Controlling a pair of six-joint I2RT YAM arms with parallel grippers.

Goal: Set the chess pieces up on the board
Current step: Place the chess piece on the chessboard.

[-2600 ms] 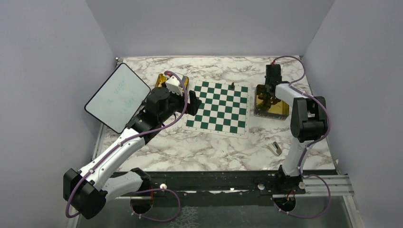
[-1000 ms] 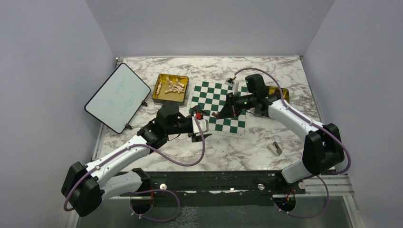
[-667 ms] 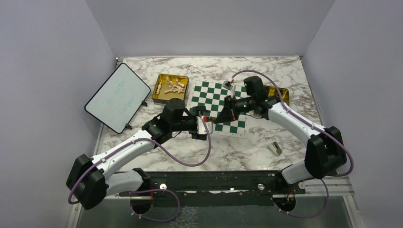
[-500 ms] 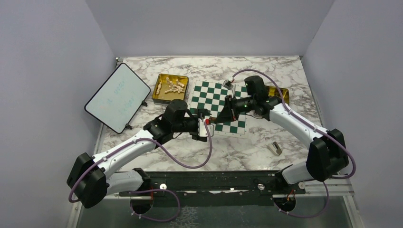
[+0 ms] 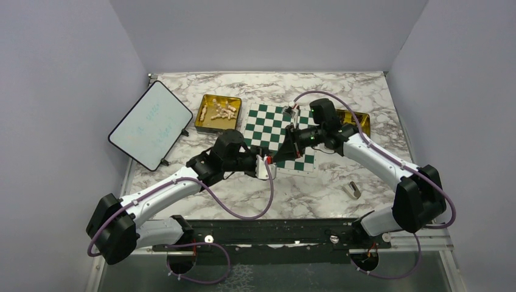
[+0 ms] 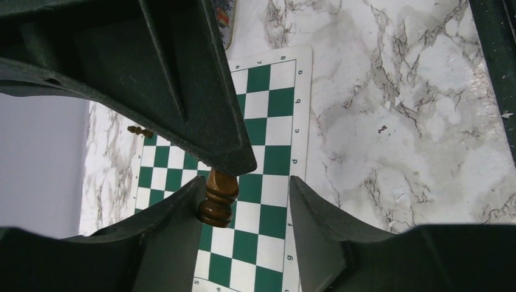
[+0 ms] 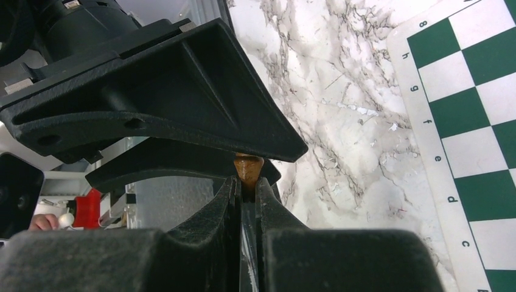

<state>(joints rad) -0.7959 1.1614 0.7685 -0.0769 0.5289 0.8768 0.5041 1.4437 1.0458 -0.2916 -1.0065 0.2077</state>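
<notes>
Above the near edge of the green-and-white board (image 5: 286, 121) my two grippers meet tip to tip. My right gripper (image 7: 246, 182) is shut on the top of a dark brown chess piece (image 6: 218, 199), which points out from it. My left gripper (image 6: 246, 188) stands open around the piece's base. One left finger (image 6: 182, 213) lies against the base and the other finger is a square's width away. The piece's tip (image 7: 247, 169) shows between the right fingers. Another dark piece (image 6: 140, 130) is at the board's far edge.
A gold tray (image 5: 202, 125) with several cream pieces sits left of the board. A second gold tray (image 5: 360, 115) lies behind my right arm. A white tablet (image 5: 150, 125) leans at far left. A small grey block (image 5: 352, 190) lies near the front right.
My left arm has reached right to the board's near edge and its jaws have narrowed around the piece. My right gripper has lifted the piece toward it.
</notes>
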